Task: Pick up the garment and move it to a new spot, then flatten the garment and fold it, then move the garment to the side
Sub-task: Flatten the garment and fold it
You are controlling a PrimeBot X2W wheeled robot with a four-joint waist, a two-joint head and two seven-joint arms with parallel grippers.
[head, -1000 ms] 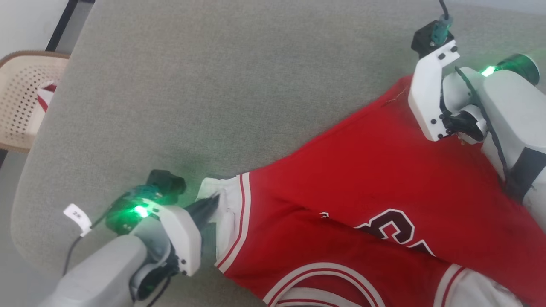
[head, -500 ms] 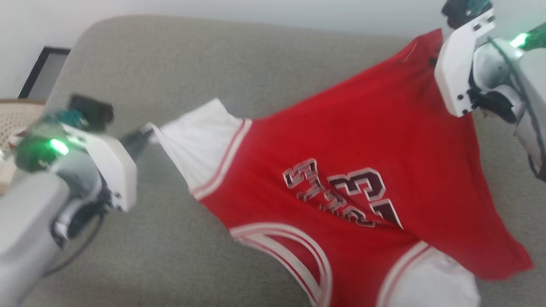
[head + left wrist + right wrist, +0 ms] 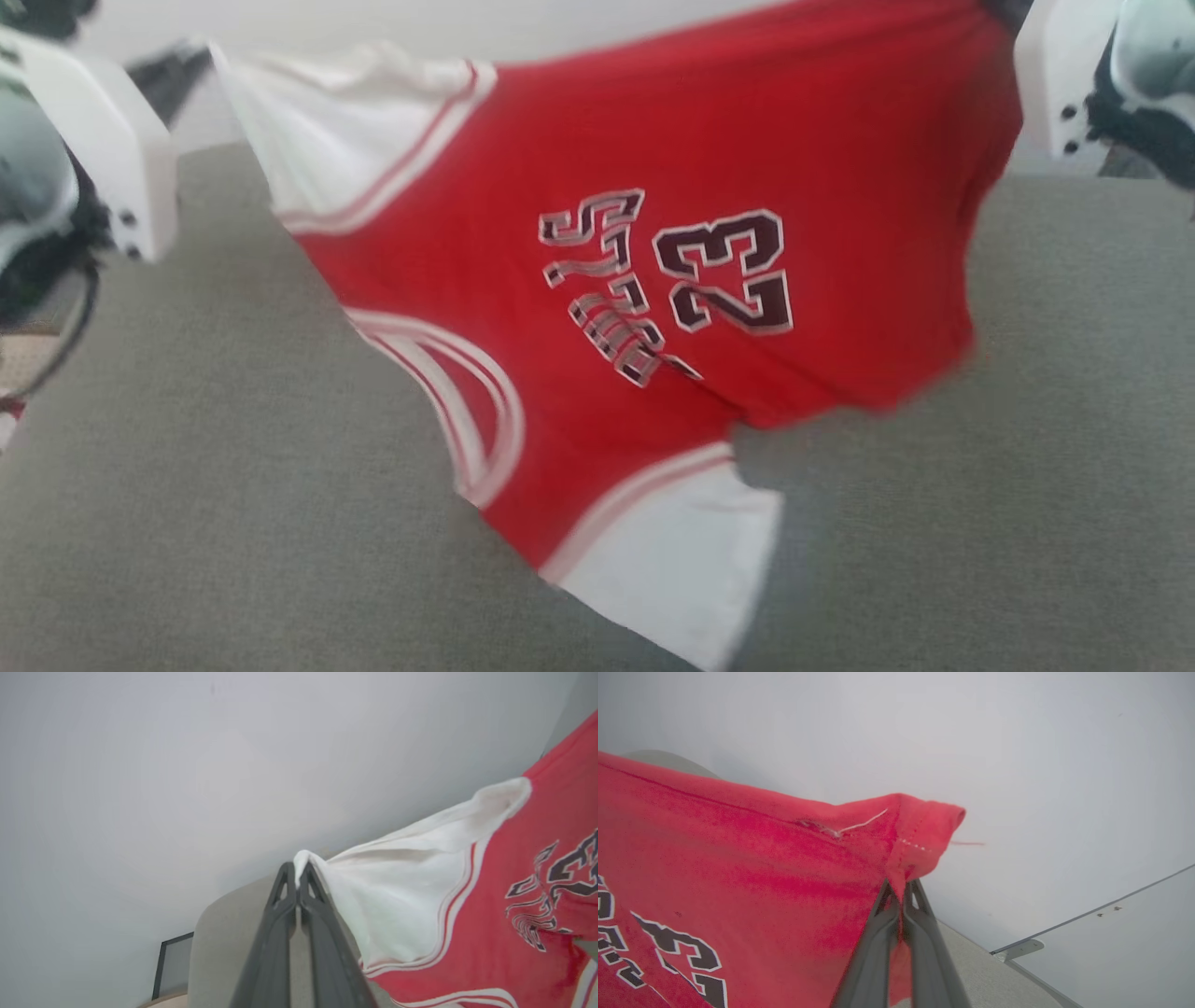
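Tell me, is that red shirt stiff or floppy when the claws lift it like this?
Floppy, most likely: the red shirt sags between the left claw and right claw, its free sleeve dangling. Probably light, since pinches on one sleeve tip and one hem corner carry it. It may swing; its edges look blurred.

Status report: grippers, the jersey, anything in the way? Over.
Left gripper shut on white sleeve tip. Right gripper shut on red hem corner. Garment held up, stretched between them above grey fabric surface. Nothing seen in the way.

one garment (image 3: 597, 140), two claws (left claw (image 3: 297, 877), right claw (image 3: 901, 895)), one grey upholstered surface (image 3: 187, 485)
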